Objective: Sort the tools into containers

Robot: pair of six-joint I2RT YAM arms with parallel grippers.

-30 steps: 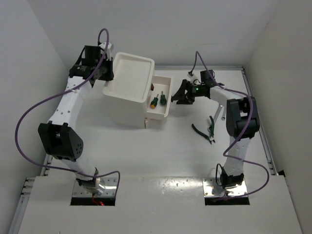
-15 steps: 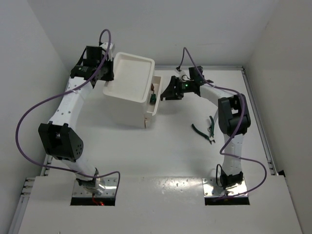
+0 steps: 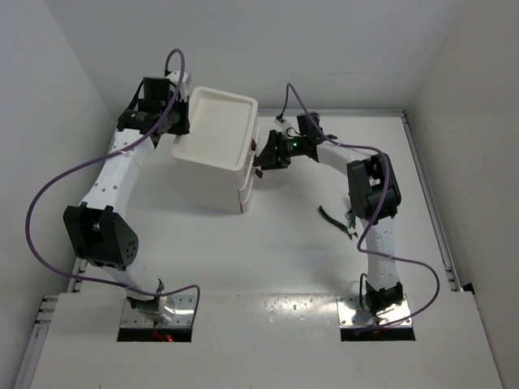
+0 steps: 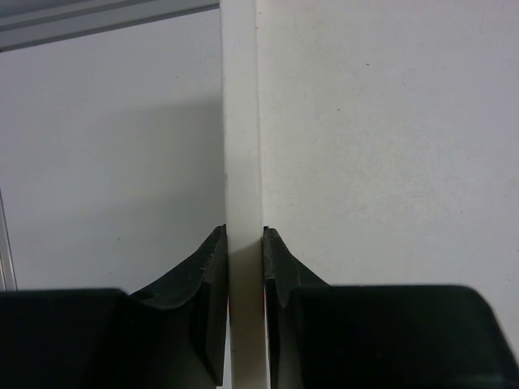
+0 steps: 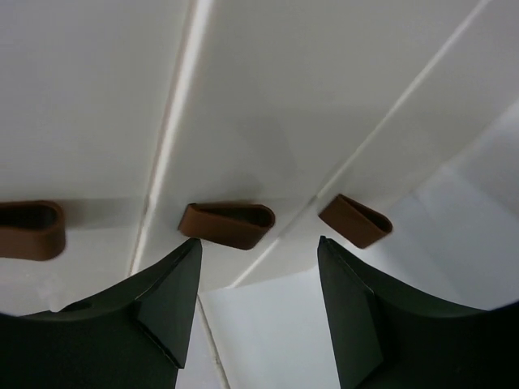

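Two grippers were at the white drawer unit (image 3: 209, 180) in the upper middle of the overhead view. At the upper left, the left gripper (image 3: 180, 123) was clamped on the thin rim of the tray (image 3: 224, 96) on top of the unit. Its wrist view showed both fingers (image 4: 212, 267) pressed flat against that plastic edge. The unit looked like light, hollow plastic that would slide or tip under a push, so pinching the stiff rim seemed a sound way to steady it.

Just right of the unit, the right gripper (image 3: 261, 156) was up against the drawer fronts. Its wrist view showed the jaws spread wide and holding nothing. A small brown handle (image 5: 227, 225) lay just past the fingertips, nearer the left finger, with another handle on each side of it. The drawers looked pushed in or nearly so. Those handles were small smooth loops, so a grip would probably have to close squarely across one or slip off.

Further right, the green-handled pliers (image 3: 338, 219) lay on the table (image 3: 268, 259), well apart from the unit. They would be stiff, hard and rather heavy for their size. The coated handles, taken near the pivot, were the likeliest hold. No other tools could be made out.
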